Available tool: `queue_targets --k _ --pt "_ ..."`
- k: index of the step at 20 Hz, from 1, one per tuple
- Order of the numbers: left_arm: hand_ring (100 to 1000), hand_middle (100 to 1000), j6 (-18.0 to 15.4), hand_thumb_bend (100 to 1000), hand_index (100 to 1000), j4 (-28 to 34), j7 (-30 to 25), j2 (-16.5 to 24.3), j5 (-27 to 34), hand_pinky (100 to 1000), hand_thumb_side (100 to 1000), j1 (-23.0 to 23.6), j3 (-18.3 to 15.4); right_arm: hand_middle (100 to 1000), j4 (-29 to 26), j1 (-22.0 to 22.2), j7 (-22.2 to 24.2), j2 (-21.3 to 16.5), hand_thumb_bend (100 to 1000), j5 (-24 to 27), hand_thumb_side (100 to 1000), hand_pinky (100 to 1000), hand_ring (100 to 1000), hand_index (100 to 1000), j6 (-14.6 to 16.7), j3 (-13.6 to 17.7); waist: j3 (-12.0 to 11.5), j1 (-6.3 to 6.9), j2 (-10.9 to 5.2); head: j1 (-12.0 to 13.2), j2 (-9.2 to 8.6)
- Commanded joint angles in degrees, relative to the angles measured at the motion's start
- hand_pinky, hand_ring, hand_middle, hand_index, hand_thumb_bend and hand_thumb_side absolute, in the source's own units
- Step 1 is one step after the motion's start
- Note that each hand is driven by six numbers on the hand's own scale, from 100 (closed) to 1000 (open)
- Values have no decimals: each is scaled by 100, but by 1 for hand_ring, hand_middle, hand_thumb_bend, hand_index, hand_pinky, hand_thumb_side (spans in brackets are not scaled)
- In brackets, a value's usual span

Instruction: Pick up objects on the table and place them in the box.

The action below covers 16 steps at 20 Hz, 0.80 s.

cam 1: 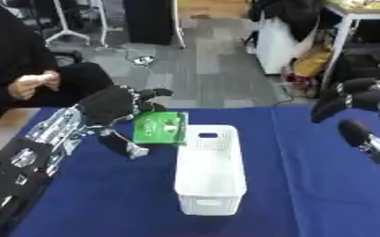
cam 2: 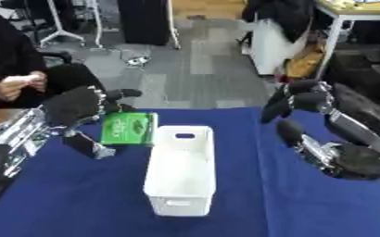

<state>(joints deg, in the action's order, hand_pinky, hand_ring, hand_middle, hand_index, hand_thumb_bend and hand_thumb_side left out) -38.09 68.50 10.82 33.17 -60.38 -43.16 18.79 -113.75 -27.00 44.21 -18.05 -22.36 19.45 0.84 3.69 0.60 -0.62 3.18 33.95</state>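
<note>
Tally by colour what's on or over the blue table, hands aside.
Green: 1, the packet held in the left hand.
White: 1, the box.
Total: 2.

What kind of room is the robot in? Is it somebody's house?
Probably a lab or workshop, not a house. The robot works at a table with a blue cloth, past it is grey floor with cables and metal stands, and another work table stands at the back.
</note>
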Motion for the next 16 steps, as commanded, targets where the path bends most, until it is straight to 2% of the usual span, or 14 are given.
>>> queue_targets --k 1,16 --pt "100 100 -46 100 193 186 -156 19 173 100 725 -159 38 622 -84 -66 316 -123 150 5 1000 565 627 689 292 33 11 14 -83 3 -48" --pt "100 100 -284 100 197 -47 -557 -469 308 100 733 -365 140 621 -84 -100 368 -88 149 36 1000 565 626 689 309 11 61 6 -64 95 -118"
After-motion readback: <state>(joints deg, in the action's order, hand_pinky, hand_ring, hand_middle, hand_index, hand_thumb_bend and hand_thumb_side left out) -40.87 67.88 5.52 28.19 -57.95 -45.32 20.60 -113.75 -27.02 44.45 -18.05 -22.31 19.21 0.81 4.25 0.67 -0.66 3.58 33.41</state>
